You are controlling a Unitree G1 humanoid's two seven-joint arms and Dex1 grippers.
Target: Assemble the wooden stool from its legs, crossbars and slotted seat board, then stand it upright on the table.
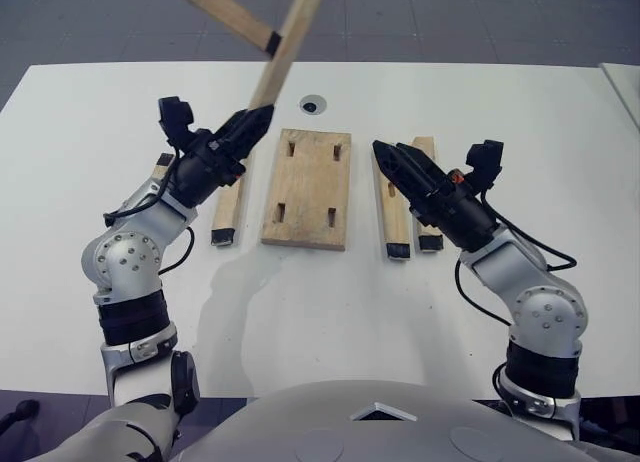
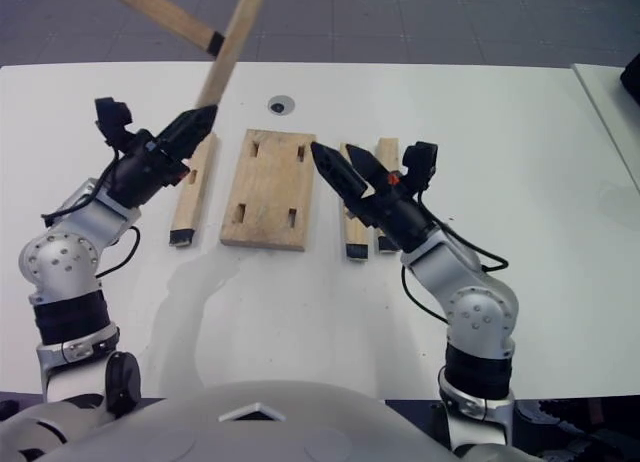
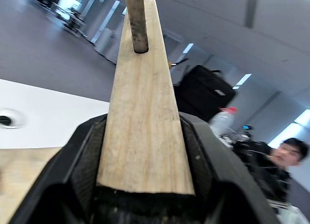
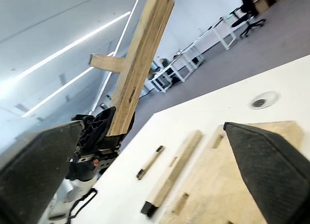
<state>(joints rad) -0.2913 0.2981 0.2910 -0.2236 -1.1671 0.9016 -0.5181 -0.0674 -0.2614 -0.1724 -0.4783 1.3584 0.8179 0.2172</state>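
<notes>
My left gripper [image 1: 250,118] is shut on the lower end of a wooden leg [image 1: 288,44], which is raised and slants up over the table's far side. A crossbar [image 1: 222,12] sticks out sideways from the leg's upper part. The slotted seat board [image 1: 308,187] lies flat mid-table. One loose leg [image 1: 230,207] lies just left of the board, and two more legs [image 1: 392,207] lie to its right. My right gripper [image 1: 392,150] hovers open over those two legs, holding nothing. A short crossbar [image 4: 150,162] lies left of the lone leg, partly behind my left arm.
A round cable grommet [image 1: 313,105] sits in the white table [image 1: 520,112] behind the board. The table's near half and its far right are bare. A second table edge [image 1: 625,82] shows at the far right.
</notes>
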